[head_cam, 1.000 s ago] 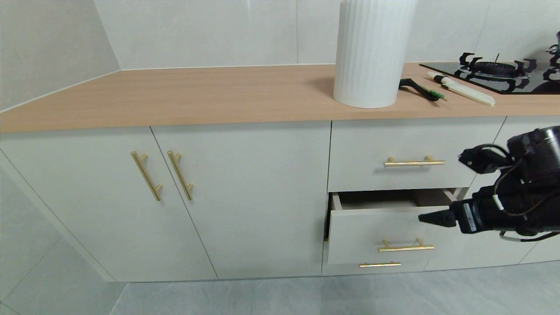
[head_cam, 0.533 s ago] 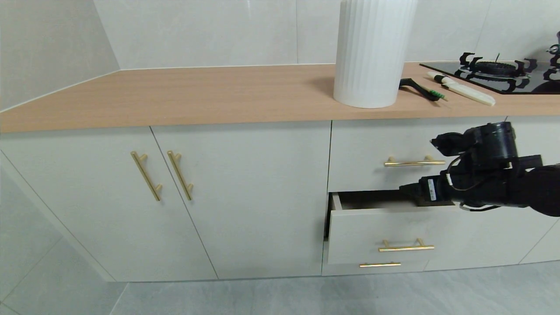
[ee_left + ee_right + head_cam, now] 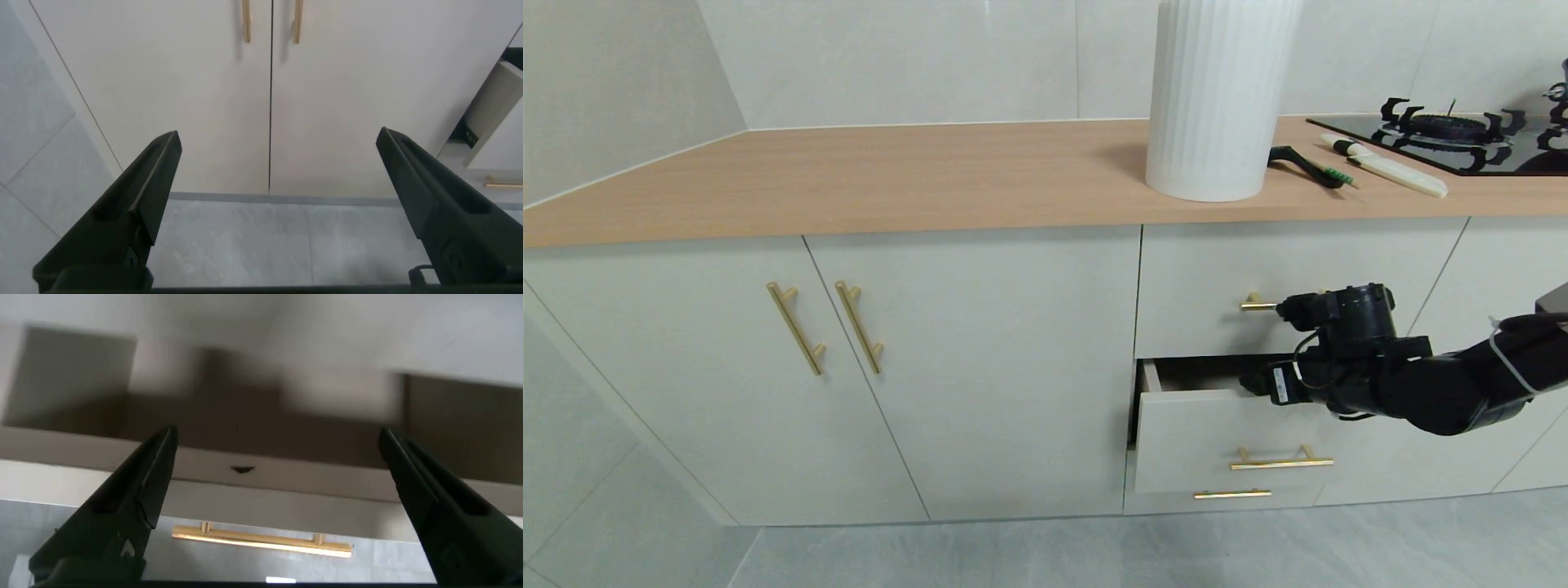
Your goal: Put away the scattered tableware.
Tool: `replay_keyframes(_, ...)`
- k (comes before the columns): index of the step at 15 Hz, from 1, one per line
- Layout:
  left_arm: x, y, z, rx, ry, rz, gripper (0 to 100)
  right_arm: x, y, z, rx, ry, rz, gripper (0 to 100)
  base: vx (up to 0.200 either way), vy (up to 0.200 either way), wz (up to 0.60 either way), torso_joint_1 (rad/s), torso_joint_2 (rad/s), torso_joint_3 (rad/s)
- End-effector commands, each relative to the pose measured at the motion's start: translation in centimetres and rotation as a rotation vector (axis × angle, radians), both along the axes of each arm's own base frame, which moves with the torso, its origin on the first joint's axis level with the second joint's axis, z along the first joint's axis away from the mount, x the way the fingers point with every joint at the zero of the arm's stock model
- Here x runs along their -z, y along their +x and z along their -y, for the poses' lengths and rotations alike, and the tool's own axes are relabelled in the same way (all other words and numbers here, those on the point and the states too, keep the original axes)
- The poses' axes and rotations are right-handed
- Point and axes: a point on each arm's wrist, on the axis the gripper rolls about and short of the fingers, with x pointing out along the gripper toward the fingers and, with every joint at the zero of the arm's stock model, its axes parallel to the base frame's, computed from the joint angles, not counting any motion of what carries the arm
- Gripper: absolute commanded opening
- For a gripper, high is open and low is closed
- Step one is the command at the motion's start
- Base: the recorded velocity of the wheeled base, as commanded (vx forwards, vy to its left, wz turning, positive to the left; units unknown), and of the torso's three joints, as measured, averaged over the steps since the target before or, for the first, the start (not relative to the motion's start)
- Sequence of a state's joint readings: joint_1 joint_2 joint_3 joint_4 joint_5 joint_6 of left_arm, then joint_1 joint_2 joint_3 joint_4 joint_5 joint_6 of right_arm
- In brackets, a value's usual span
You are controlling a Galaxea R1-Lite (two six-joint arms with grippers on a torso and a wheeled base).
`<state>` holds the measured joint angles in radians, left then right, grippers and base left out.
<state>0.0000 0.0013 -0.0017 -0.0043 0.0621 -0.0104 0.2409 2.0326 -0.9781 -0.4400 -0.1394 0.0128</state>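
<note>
Black right tool (image 3: 1248, 382), seemingly inside drawer (image 3: 1201, 433)

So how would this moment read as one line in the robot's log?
right gripper open, empty, at part-open pale grey drawer | left gripper open, empty | cream knife, black-handled tool on wooden countertop

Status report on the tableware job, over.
Left tool open by the doors. Right tool open at the drawer mouth. Knife on the counter. Nothing blocking.
</note>
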Motion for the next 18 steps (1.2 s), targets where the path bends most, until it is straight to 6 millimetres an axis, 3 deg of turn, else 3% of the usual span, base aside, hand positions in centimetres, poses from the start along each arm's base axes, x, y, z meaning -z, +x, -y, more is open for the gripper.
replay_keyframes(1,0.0,0.0,0.0,-0.001,0.000,0.000,100,0.9,0.2,-0.2,-0.004,-0.005,-0.023,100,0.000,0.000,0.00,0.000,0.00,0.000)
replay_keyframes(7,0.0,0.0,0.0,-0.001,0.000,0.000,100,0.4,-0.2,-0.1,-0.006,-0.007,-0.021,100,0.000,0.000,0.00,0.000,0.00,0.000)
replay_keyframes(18,0.0,0.0,0.0,-0.001,0.000,0.000,100,-1.6,-4.3,-0.5,-0.046,-0.084,-0.317,100,0.000,0.000,0.00,0.000,0.00,0.000)
